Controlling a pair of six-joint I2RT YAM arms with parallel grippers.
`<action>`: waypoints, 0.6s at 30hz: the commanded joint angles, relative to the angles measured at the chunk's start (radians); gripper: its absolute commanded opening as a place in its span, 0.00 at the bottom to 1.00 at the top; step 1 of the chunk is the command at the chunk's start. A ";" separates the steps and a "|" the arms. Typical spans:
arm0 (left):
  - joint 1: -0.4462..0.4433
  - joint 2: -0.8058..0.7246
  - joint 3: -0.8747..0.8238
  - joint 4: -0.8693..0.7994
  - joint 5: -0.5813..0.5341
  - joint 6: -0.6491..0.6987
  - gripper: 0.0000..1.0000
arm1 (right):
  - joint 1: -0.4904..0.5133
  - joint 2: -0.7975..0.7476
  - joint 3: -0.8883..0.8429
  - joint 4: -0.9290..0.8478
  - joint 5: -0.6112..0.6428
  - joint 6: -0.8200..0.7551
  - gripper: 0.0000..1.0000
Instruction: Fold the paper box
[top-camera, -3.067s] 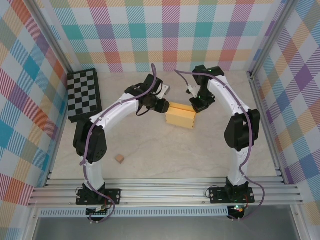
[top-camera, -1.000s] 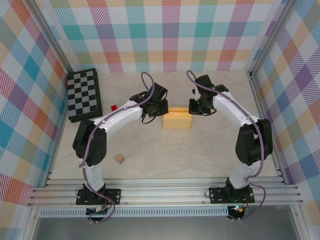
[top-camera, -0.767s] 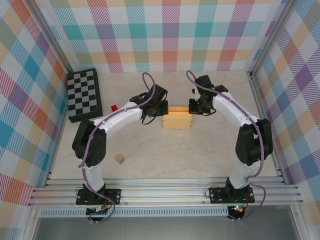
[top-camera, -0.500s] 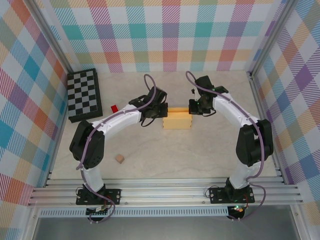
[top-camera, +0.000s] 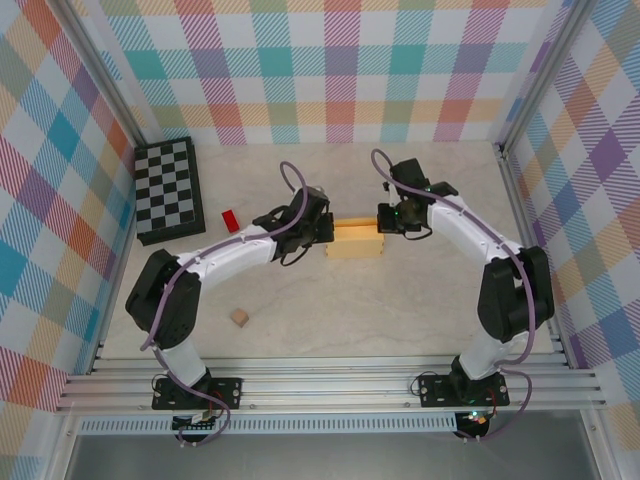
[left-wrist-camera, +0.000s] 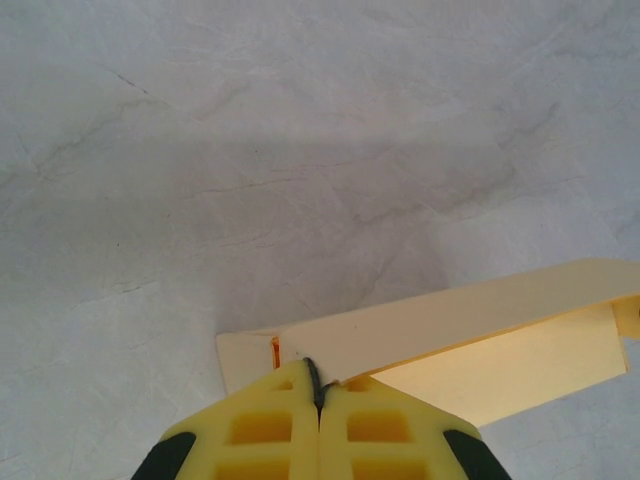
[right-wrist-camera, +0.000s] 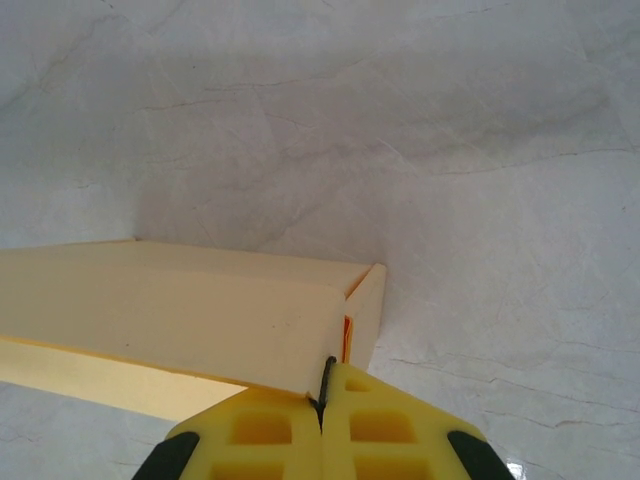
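Note:
The paper box (top-camera: 355, 243) is a pale yellow-orange card shape lying at mid table, its long top flap folded down over it. My left gripper (top-camera: 323, 231) is at the box's left end and my right gripper (top-camera: 384, 222) at its right end. In the left wrist view the yellow fingers (left-wrist-camera: 270, 425) are shut, their tips (left-wrist-camera: 318, 368) pressed against the edge of the paper box (left-wrist-camera: 470, 320) flap. The right wrist view has the gripper (right-wrist-camera: 327, 385) shut too, tips touching the corner of the paper box (right-wrist-camera: 200, 310) beside its upright end flap.
A small red block (top-camera: 230, 218) lies behind the left forearm. A tan cube (top-camera: 239, 317) sits nearer the front. A folded checkerboard (top-camera: 168, 190) lies at the back left. Checked walls and metal rails close in the table.
The left arm has stretched lower, its elbow swinging left, uncovering the red block. Both shut grippers have pushed down slightly at the box's ends. The box stays in place.

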 joint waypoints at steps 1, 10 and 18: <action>-0.011 0.008 -0.089 -0.100 -0.033 -0.077 0.00 | 0.011 -0.013 -0.075 -0.018 0.047 0.021 0.00; -0.039 0.017 -0.225 0.067 -0.116 -0.002 0.00 | 0.017 -0.041 -0.187 0.103 0.078 0.022 0.00; -0.040 0.035 -0.314 0.161 -0.178 0.018 0.00 | 0.017 -0.078 -0.313 0.231 0.105 0.033 0.01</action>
